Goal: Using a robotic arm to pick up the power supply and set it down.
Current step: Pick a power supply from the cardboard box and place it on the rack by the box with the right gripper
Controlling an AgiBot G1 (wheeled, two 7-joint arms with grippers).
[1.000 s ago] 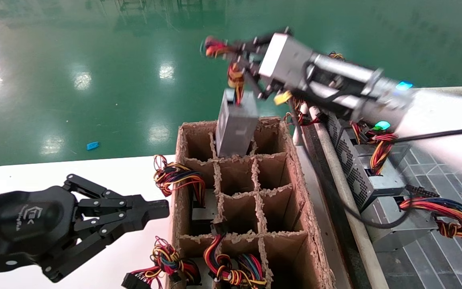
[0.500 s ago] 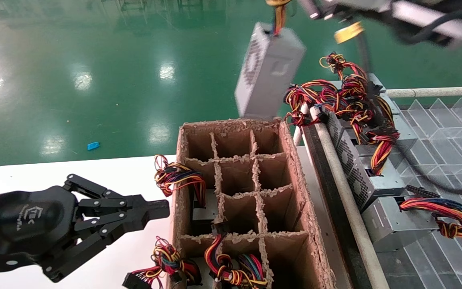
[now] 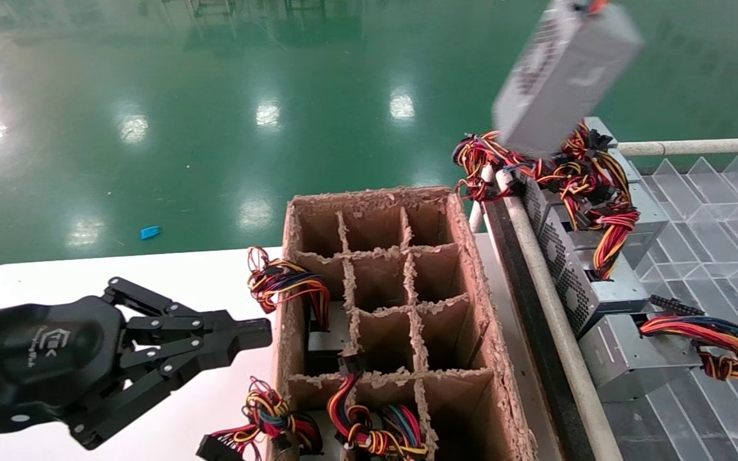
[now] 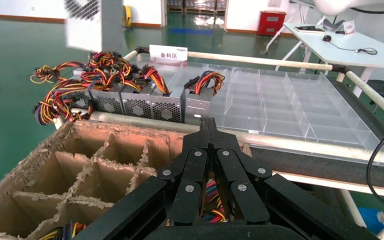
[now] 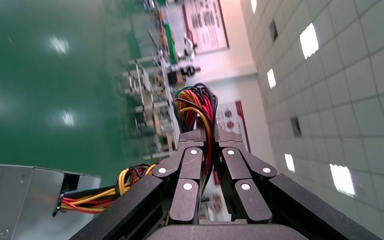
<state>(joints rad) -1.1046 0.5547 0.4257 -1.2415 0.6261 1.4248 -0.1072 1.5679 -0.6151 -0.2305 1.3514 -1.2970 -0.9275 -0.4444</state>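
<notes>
The right hand (image 5: 209,137) is clenched on the wire bundle (image 5: 196,107) of the power supply (image 3: 564,67), which dangles tilted in the air below it, above the row of supplies (image 3: 583,256), while the left hand (image 3: 241,336), fingers pressed together, rests over the white surface (image 3: 87,275).

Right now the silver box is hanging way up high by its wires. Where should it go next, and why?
Probably sideways and down toward the clear tray. The right gripper is shut on the wire bundle, and the power supply hangs tilted above the row of other supplies, already past the cardboard box.
</notes>
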